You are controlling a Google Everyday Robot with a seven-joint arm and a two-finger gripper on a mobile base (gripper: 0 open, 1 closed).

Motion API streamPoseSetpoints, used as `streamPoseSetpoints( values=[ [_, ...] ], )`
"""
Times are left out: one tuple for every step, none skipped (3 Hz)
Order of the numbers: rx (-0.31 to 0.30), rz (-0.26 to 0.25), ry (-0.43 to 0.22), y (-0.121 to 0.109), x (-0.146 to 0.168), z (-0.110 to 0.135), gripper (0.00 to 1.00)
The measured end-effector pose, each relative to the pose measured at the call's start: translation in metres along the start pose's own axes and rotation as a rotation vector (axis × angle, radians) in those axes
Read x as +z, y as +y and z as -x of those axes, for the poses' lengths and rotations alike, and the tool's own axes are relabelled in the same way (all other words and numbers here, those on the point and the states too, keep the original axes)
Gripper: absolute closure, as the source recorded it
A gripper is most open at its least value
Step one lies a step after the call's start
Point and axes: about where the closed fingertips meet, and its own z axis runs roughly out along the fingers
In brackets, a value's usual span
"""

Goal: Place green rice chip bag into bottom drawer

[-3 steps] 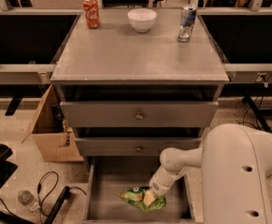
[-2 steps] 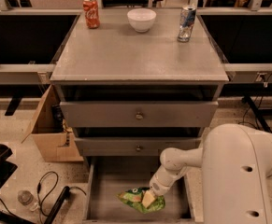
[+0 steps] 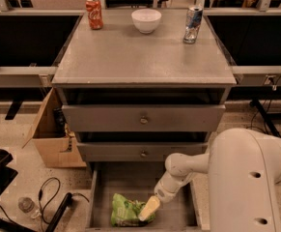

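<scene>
The green rice chip bag (image 3: 124,210) lies on the grey floor of the open bottom drawer (image 3: 130,183), near its front edge. My gripper (image 3: 148,209) reaches down into the drawer from the right. Its pale tip rests at the bag's right end, touching or just over it. The white arm (image 3: 248,178) fills the lower right of the view and hides the back right part of the drawer.
Two shallower knobbed drawers (image 3: 143,119) sit above, slightly open. On the cabinet top stand a red soda can (image 3: 94,12), a white bowl (image 3: 146,20) and a silver-blue can (image 3: 193,24). A cardboard box (image 3: 53,134) and cables (image 3: 50,199) are on the floor at left.
The gripper tip and the bag have shifted a little to the left inside the drawer. More of the bag's left part shows now.
</scene>
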Motion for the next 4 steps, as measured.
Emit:
streamPoseSetpoints(
  values=[
    [0.000,0.000,0.000,0.000,0.000,0.000,0.00],
    [-0.019,-0.001,-0.001,0.007,-0.003,-0.001,0.00],
    [-0.067,-0.027,0.000,0.031,-0.029,-0.004,0.00],
    [-0.091,-0.064,0.050,0.098,-0.086,-0.035,0.00]
  ],
)
